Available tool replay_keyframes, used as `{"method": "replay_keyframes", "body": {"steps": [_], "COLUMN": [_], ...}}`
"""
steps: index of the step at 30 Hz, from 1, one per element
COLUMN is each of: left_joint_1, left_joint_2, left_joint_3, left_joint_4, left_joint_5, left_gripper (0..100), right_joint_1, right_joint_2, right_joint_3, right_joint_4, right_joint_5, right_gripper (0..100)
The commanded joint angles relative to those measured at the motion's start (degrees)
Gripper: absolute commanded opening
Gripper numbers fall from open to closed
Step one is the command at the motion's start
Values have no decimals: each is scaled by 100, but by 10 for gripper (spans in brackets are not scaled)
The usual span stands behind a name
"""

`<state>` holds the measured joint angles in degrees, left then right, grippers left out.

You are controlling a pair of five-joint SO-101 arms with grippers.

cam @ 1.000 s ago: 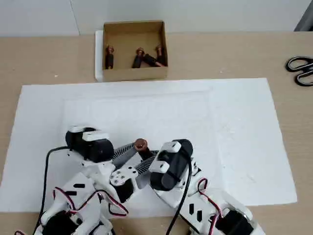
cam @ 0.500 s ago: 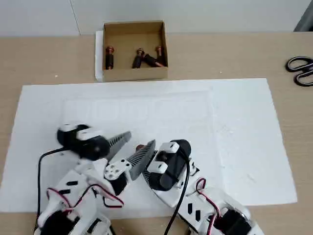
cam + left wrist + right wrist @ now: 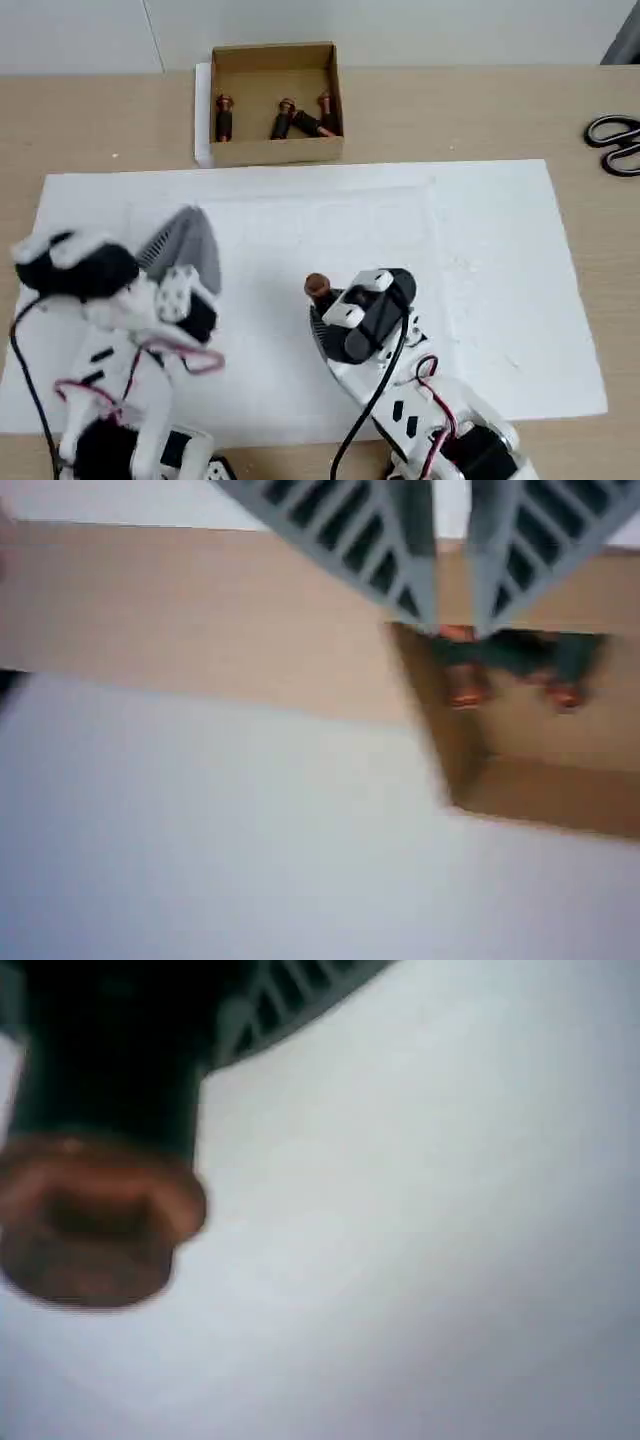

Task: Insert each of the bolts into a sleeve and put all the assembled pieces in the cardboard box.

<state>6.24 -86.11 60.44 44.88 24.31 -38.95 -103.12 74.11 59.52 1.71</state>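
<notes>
The cardboard box [image 3: 275,60] stands at the table's far edge and holds four sleeved bolts [image 3: 286,118]. In the high view my right gripper [image 3: 322,302] is near the middle of the white sheet [image 3: 480,260], shut on a black sleeve with a copper bolt head [image 3: 317,285] sticking out. The right wrist view shows that sleeve and bolt [image 3: 95,1215] up close beside a grey finger [image 3: 290,995]. My left gripper [image 3: 193,218] is off to the left above the sheet, shut and empty. In the left wrist view its tips [image 3: 455,625] point toward the box [image 3: 520,790].
Scissors [image 3: 615,140] lie on the bare wooden table at the far right. The white sheet spreads between the arms and the box, with nothing loose on it.
My left gripper has let go near the bolt, swung left and away from the right gripper, and shut. The right gripper keeps the sleeved bolt and has shifted slightly right.
</notes>
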Motion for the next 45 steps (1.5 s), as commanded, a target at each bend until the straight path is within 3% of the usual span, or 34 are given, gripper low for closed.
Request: {"method": "replay_keyframes", "body": {"steps": [1,7,12,18,24,29,45], "left_joint_1": [-659,-1336,-1486,-1749,-1723,-1609,-1565], "left_joint_2": [949,2602,4255,5767,6558,6796,6681], "left_joint_3": [-453,-1305,-2651,-4295,-4919,-4963,-4945], "left_joint_4": [-229,-88,870,1952,2110,2145,2479], "left_joint_5": [44,44,44,484,457,457,475], "left_gripper": [7,7,7,7,7,7,7], "right_joint_1": [514,1376,1798,1886,1886,1886,1851], "right_joint_2": [4,347,1710,3793,5710,7459,13376], "right_joint_3": [-79,-176,-554,-1679,-3068,-4668,-11490], "right_joint_4": [136,119,-22,-303,-989,-1429,-1437], "right_joint_5": [9,-404,-730,-738,-738,-712,-712], "right_gripper": [3,3,3,3,3,3,3]}}
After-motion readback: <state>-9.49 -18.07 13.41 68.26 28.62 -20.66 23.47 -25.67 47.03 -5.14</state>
